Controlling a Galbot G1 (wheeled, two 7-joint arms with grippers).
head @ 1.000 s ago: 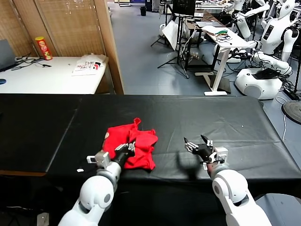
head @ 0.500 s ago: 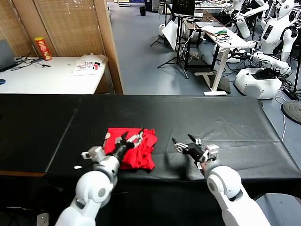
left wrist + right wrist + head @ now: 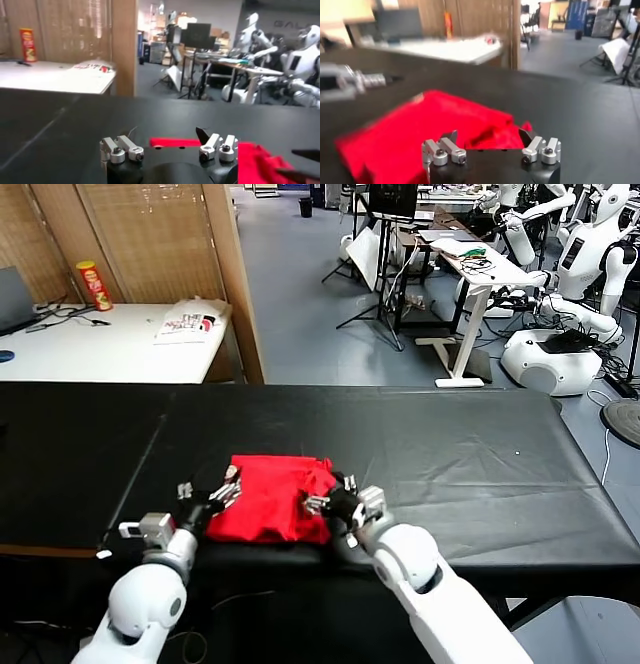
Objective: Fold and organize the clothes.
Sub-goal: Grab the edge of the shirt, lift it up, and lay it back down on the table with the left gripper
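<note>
Bright red cotton T-shirt (image 3: 272, 499) lies roughly folded near the black table's (image 3: 470, 454) front edge. Left gripper (image 3: 212, 491) and right gripper (image 3: 328, 500) flank it, both spread wide, empty. Closing low might pinch several layers together.

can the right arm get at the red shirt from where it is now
Probably yes. The right gripper is at the red T-shirt's right edge with jaws open, and nothing lies between them on the black table.

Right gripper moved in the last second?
Yes. The right gripper, open, has crossed the black table toward the robot's left, up to the red T-shirt's edge.
</note>
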